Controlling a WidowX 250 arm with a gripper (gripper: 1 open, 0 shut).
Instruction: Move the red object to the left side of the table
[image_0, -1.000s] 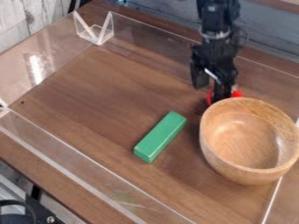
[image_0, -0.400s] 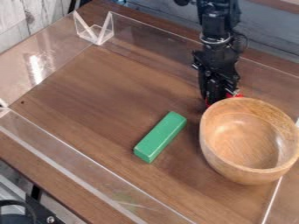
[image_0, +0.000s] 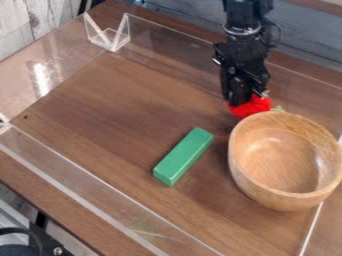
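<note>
The red object (image_0: 250, 102) is a small bright red toy strawberry held just above the dark brown table (image_0: 120, 110), beside the far rim of the wooden bowl. My black gripper (image_0: 245, 92) points straight down and is shut on it, its fingers (image_0: 235, 82) covering the strawberry's upper part. The arm rises out of the frame's top edge.
A large wooden bowl (image_0: 283, 158) sits right in front of the red strawberry at the right. A green rectangular block (image_0: 183, 155) lies diagonally in the middle front. Low clear acrylic walls (image_0: 107, 33) edge the table. Bare wood stretches to the left.
The jaws went from open around the red strawberry to shut on it. The gripper then rose a little, lifting the strawberry off the table.
</note>
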